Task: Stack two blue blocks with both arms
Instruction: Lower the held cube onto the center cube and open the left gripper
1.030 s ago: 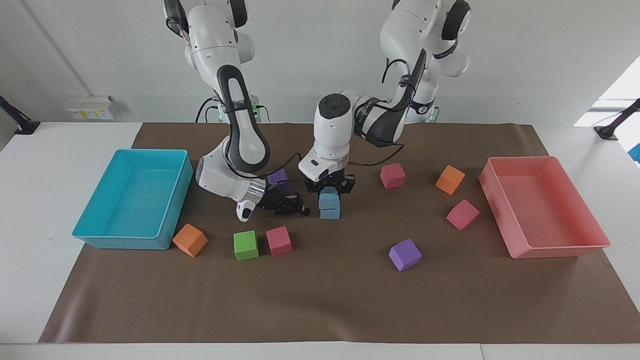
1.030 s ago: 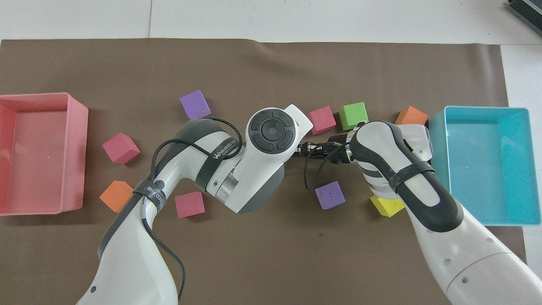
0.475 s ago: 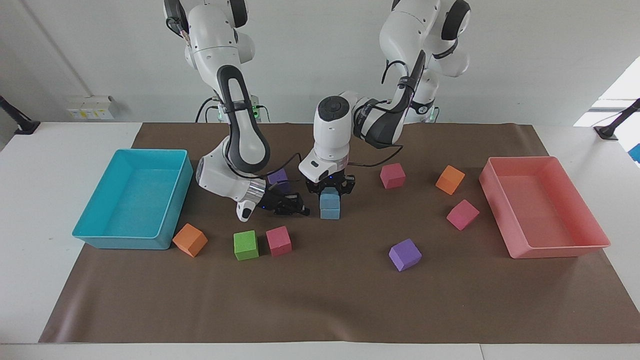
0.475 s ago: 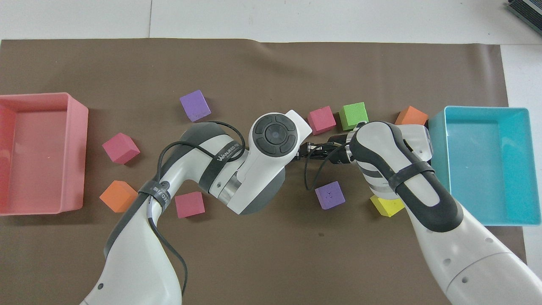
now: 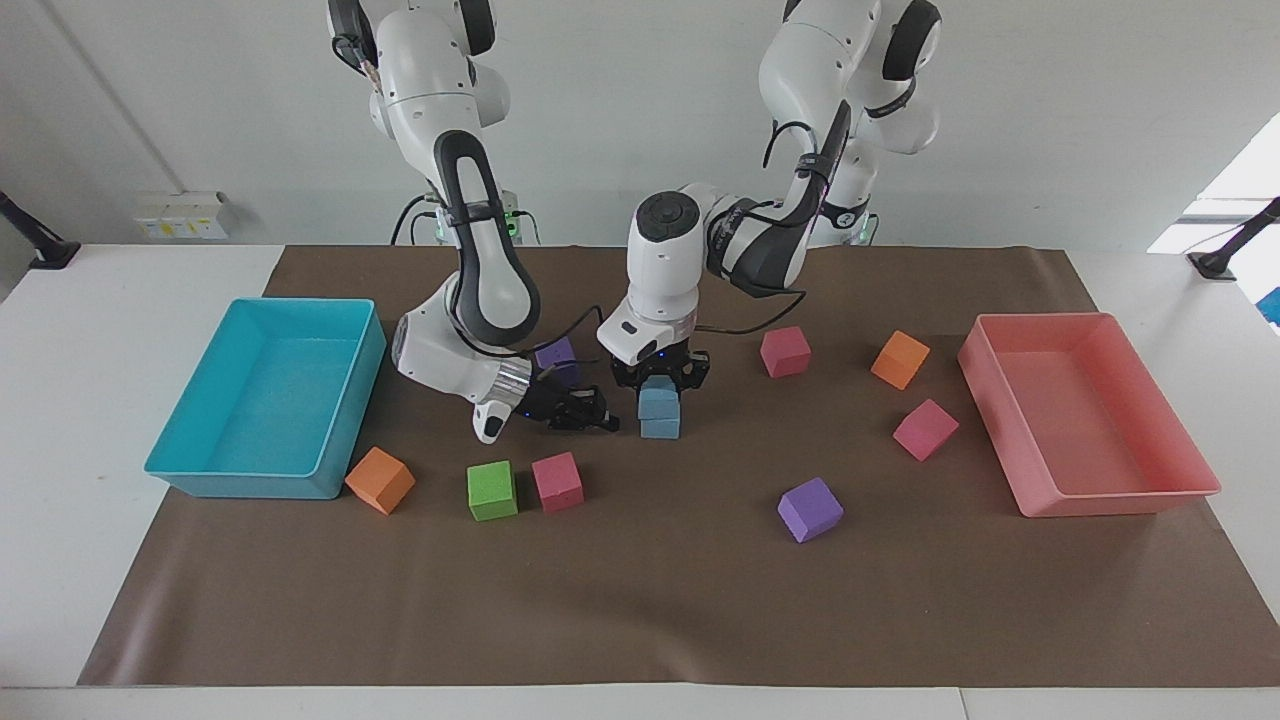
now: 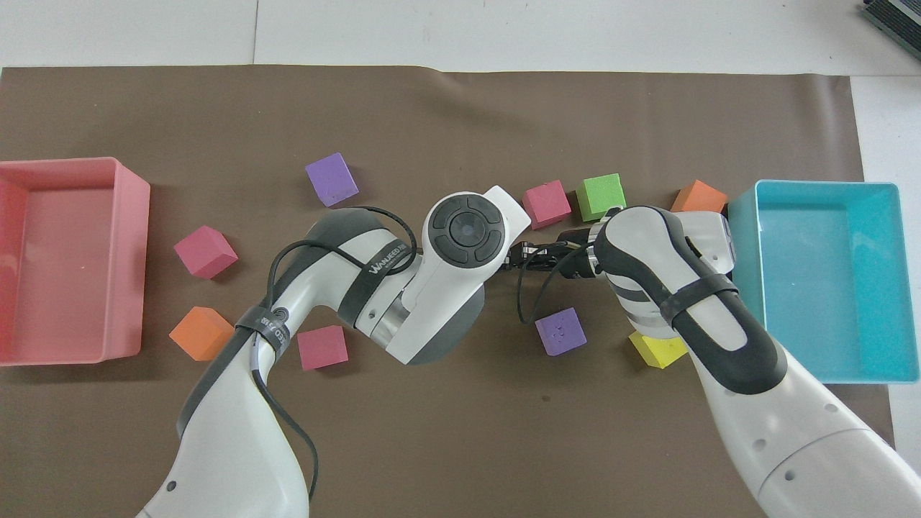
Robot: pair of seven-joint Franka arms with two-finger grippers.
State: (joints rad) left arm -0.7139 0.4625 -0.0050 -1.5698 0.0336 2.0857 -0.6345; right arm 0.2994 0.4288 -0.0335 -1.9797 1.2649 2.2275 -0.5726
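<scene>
The left arm (image 5: pixel 690 260) holds steady above the stack of two blue blocks (image 5: pixel 659 412) near the middle of the table, its wrist at the same height over the stack as a second ago. The left gripper (image 5: pixel 661 378) stays still with it, its fingers still at the upper block's upper edge.
</scene>
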